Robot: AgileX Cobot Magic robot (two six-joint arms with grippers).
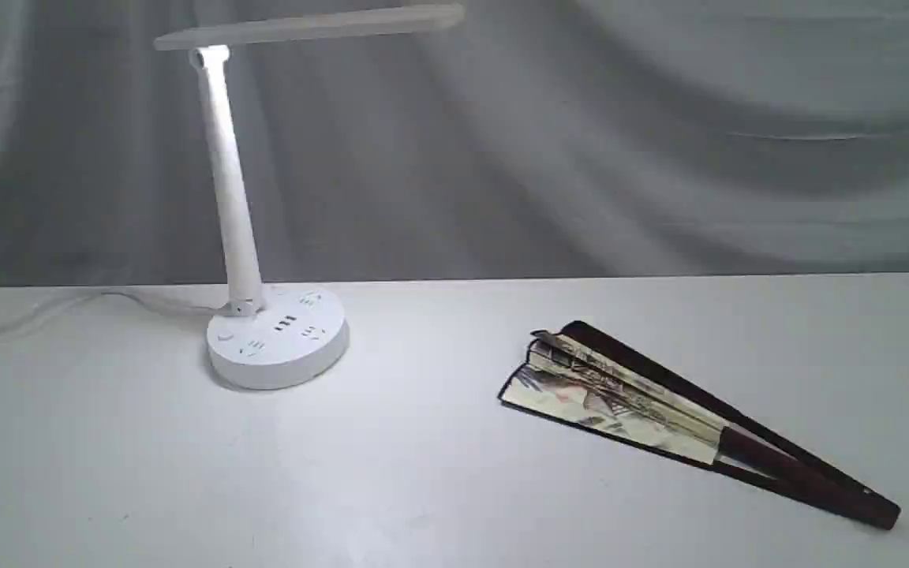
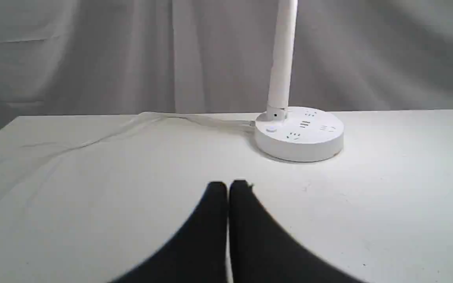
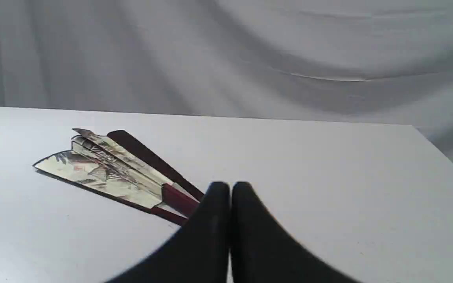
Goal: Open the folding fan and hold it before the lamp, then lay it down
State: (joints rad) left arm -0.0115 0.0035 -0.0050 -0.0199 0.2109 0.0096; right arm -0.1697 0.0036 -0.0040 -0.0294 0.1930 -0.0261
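Observation:
The folding fan (image 1: 644, 406) lies on the white table (image 1: 147, 473) at the right, only slightly spread, its painted cream paper toward the lamp and its maroon guards meeting at the near right. The right wrist view shows the fan (image 3: 108, 171) beyond my right gripper (image 3: 230, 188), which is shut and empty, its black fingers partly covering the fan's rib end. The white lamp (image 1: 265, 331) stands at the back left with its light bar overhead. My left gripper (image 2: 228, 186) is shut and empty, short of the lamp (image 2: 299, 131). Neither gripper shows in the exterior view.
A white cable (image 2: 151, 120) runs from the lamp base across the table toward its left edge. A grey curtain (image 1: 660, 134) hangs behind the table. In the right wrist view the table's corner (image 3: 419, 129) lies beyond the gripper.

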